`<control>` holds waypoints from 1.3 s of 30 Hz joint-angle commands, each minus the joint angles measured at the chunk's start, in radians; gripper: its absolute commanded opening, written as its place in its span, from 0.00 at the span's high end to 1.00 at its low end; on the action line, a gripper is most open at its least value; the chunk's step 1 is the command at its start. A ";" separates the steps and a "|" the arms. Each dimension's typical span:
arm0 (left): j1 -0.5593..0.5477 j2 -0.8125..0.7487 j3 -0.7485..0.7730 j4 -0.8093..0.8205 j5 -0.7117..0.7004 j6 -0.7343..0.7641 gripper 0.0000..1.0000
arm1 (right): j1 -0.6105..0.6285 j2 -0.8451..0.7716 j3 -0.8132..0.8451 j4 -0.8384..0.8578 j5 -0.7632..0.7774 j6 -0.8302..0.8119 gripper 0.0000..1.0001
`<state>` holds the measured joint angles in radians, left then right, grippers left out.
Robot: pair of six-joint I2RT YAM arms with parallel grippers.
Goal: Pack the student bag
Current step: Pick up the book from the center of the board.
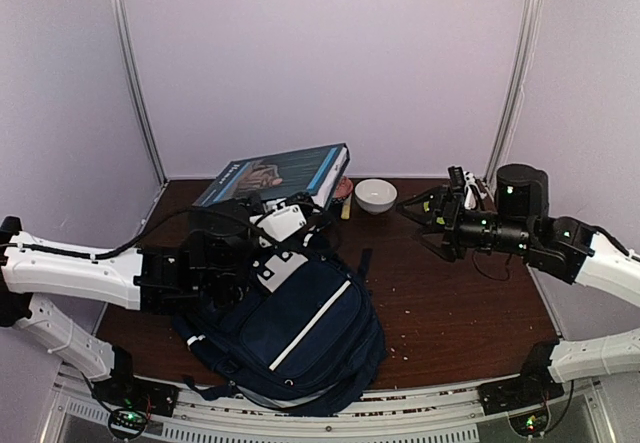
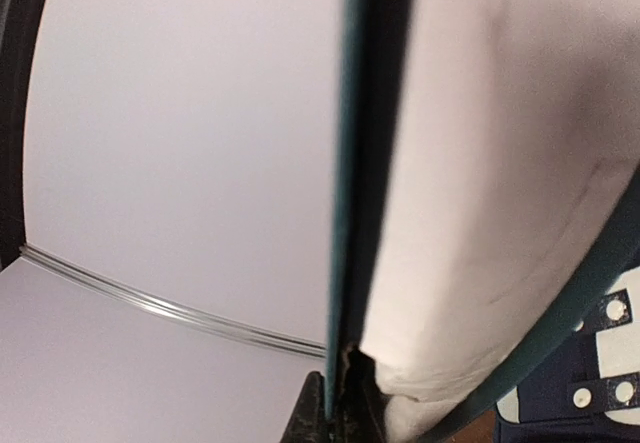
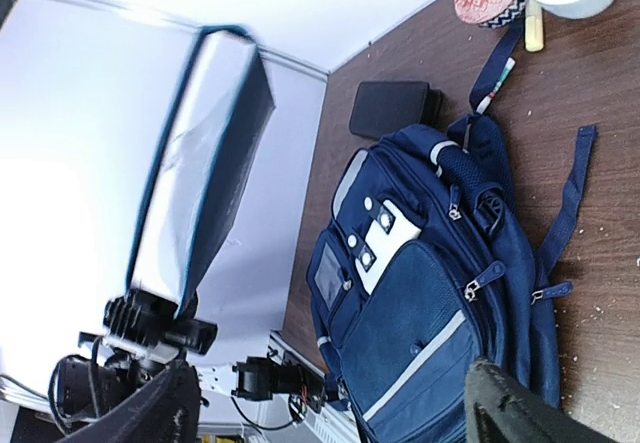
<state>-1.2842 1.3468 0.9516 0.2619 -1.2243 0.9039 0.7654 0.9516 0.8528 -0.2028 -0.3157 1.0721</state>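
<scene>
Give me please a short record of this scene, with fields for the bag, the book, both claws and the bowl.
student bag: lying on the table, front pocket up
book: held off the table, tilted, near the bag's top end
left claw: shut on the book's edge
right claw: open, empty, above the table right of the bag
white bowl: at the table's back, apart from the bag

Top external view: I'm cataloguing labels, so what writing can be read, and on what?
Book: white title lettering at the cover's left corner, too blurred to read.
Student bag, white patch: no writing legible.
Nothing else carries readable text.
</scene>
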 commanded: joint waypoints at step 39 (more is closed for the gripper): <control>-0.200 0.366 0.042 1.143 0.108 0.761 1.00 | -0.025 0.155 -0.048 0.584 -0.131 0.307 0.08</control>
<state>-1.4754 1.7027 0.9611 1.3178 -1.1568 1.6539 0.7399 1.0660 0.7494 0.3271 -0.3798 1.3628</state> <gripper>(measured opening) 0.037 0.962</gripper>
